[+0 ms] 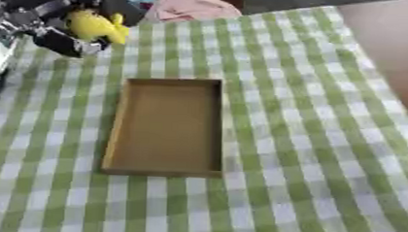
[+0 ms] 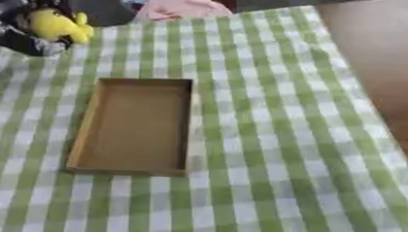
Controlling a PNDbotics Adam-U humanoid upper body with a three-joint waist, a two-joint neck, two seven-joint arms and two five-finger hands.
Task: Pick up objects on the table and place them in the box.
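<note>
Left eye view gives us the most of the left hand (image 1: pixel 49 22), black with silver joints, up in the top left corner, where its fingers curl round a small yellow toy (image 1: pixel 98 27); what kind of toy it is we cannot make out, only a rounded yellow body with a small tail-like lobe toward the box side. The arm behind the hand is cut off by the picture's left edge, and in the right eye view we see less of the hand, just dark fingers around the toy at the corner. We see no right hand in either view. The toy hangs beyond the far left corner of the shallow brown cardboard box (image 1: pixel 167 126), well apart from it, and nothing lies in the box. The box rests on a green and white checked tablecloth (image 1: pixel 308 141). At the far edge, past the cloth, we see pink fabric (image 2: pixel 181 5) with a bit of pale blue beside it, too blurred to name.
</note>
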